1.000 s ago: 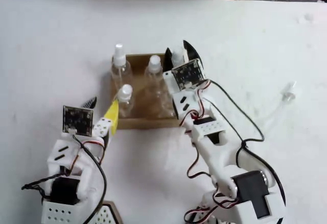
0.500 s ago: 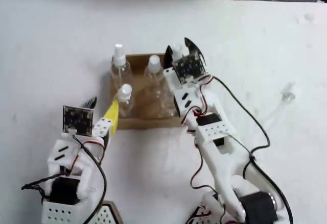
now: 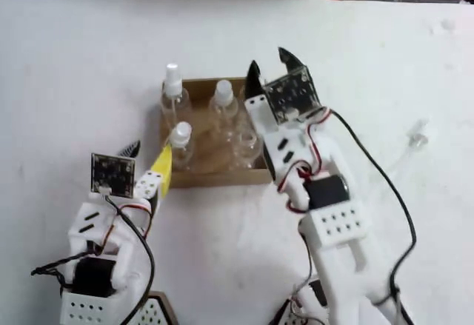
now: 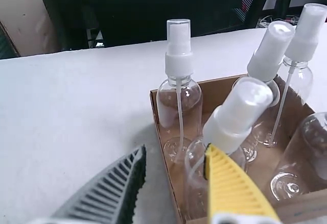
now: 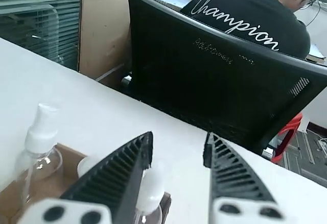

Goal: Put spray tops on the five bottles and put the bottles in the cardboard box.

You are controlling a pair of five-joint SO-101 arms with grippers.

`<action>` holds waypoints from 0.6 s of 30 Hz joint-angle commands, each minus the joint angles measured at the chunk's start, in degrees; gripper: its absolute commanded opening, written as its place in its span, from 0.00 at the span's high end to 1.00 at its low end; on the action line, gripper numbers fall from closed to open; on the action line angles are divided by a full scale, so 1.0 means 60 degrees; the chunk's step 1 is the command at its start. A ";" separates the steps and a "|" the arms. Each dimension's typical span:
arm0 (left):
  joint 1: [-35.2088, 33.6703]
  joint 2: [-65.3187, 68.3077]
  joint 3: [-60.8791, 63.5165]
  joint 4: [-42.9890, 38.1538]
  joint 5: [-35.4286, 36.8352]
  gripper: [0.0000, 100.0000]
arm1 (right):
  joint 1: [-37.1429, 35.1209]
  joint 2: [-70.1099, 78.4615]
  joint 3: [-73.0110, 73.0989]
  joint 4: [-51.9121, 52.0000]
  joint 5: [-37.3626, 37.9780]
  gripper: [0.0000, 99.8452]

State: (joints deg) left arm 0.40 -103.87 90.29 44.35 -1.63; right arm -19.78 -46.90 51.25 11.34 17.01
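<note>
The cardboard box (image 3: 212, 178) lies mid-table with clear bottles standing in it. Spray-topped bottles stand at its back left (image 3: 172, 92), back middle (image 3: 222, 100) and front left (image 3: 181, 143). A bottle with a bare neck (image 3: 244, 144) stands at the front right. My right gripper (image 3: 269, 61) hangs open over the box's back right corner with nothing between its fingers; a white spray top (image 5: 151, 184) shows just beside one finger. My left gripper (image 3: 148, 155) is open at the box's front left corner, its yellow finger (image 4: 232, 191) against the nearest bottle (image 4: 236, 118).
A loose spray top with its thin tube (image 3: 417, 140) lies on the white table (image 3: 89, 66) to the right of the right arm. The right arm's body covers the box's right wall. An office chair (image 5: 219, 76) stands beyond the table's far edge.
The right gripper, earlier around the back right bottle's top, has drawn up and to the right, off it, and the bare-necked bottle now shows. The left arm has kept still.
</note>
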 commanded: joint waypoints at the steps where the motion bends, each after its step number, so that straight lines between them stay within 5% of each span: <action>1: 0.0037 -0.0066 -0.0571 -0.0015 -0.0088 0.82 | 0.0330 -0.1194 -0.0322 0.1004 0.0059 0.86; 10: -0.1927 -0.0066 -0.1597 0.0161 0.0000 0.82 | 0.2117 -0.3788 0.2637 0.1209 0.0044 0.86; 18: -0.1956 -0.0051 -0.4132 0.2168 -0.0864 0.82 | 0.2234 -0.6132 0.5538 0.1209 0.0044 0.86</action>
State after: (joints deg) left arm -10.68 -103.96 72.53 55.52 -3.56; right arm -8.00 -78.99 80.79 18.37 17.01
